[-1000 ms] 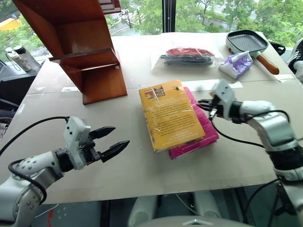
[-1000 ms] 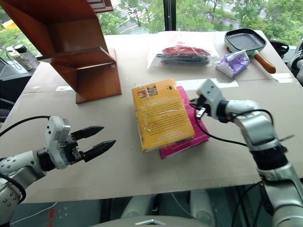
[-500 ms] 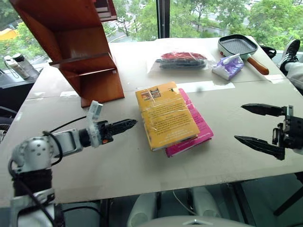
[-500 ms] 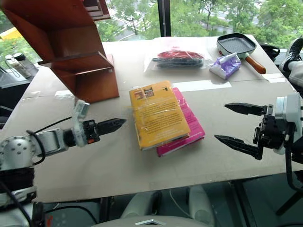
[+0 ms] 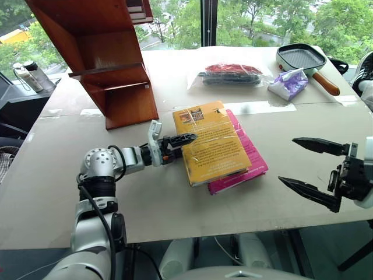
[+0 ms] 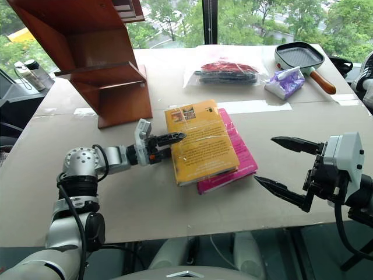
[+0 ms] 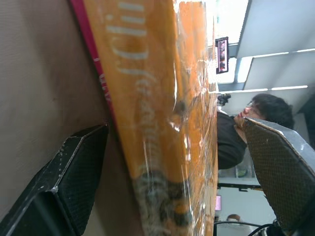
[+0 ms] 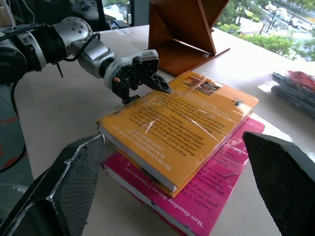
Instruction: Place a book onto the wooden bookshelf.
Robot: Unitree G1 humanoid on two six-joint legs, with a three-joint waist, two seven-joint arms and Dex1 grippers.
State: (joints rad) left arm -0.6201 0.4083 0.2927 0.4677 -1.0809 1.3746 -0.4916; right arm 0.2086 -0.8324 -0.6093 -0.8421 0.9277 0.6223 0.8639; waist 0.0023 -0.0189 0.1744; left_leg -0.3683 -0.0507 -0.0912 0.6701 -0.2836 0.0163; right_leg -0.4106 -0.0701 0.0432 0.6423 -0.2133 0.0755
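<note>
My right gripper (image 5: pixel 315 169): nearest to me, over the right side of the desk's front part, fingers spread wide apart with nothing between them, well apart from the books.

My left gripper (image 5: pixel 185 139): reaching in from the left at the yellow-orange book's left edge; the wrist view has one finger (image 7: pixel 74 182) low beside the book's spine and the other (image 7: pixel 280 177) out over the cover, so the jaws stand apart around the edge, not clamped.

The book (image 5: pixel 213 143): yellow-orange paperback in glossy wrap, lying flat at mid-desk, cover up, on top of the magenta-pink book.

Magenta-pink book (image 5: pixel 245 172): flat on the desk under the yellow one, showing along its right and near sides.

Desk (image 5: pixel 169 204): pale brown top, carrying everything.

The wooden bookshelf (image 5: pixel 111 70): reddish-brown, standing at the far left of the desk, only a little apart from the books.

Clear bag (image 5: pixel 230 73): far middle, with red and dark contents.

Purple packet (image 5: pixel 288 81): far right, just beside a grill pan (image 5: pixel 303 57) with a wooden handle.

Person (image 7: pixel 246 123): seen beyond the book from my left wrist, in dark clothing.
</note>
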